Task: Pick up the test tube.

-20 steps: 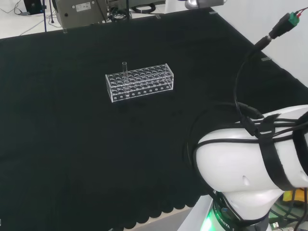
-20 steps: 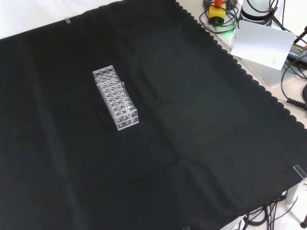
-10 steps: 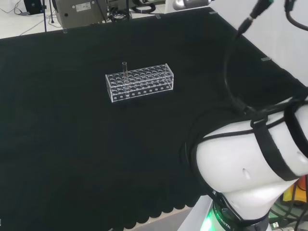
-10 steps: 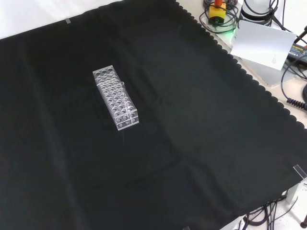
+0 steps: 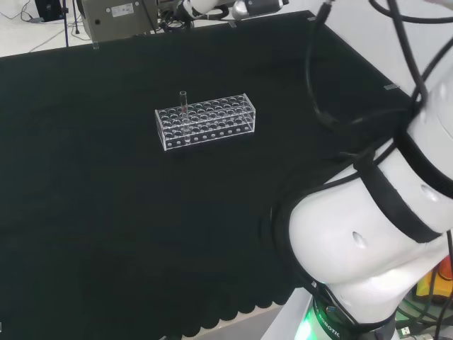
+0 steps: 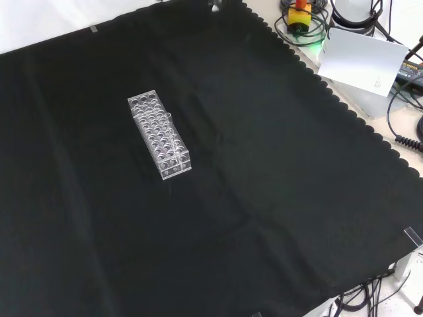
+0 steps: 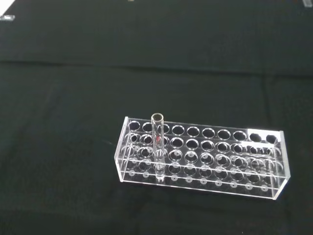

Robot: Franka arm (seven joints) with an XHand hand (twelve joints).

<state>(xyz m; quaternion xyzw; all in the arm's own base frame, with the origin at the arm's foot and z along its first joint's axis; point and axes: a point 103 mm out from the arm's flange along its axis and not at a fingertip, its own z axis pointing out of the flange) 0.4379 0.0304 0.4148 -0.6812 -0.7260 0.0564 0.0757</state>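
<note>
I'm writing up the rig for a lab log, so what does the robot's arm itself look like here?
In the head view the arm is made of big, rounded, glossy white links. Black straps wrap around them, and thin black cables loop above the links and run along them. A green light glows at its base.

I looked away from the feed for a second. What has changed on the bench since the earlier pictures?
In the head view the white arm links at the right have swung up and slightly to the left, their black cables with them. The clear plastic test tube rack and the single clear glass test tube standing in it have not moved on the black cloth; nothing has been grasped.
</note>
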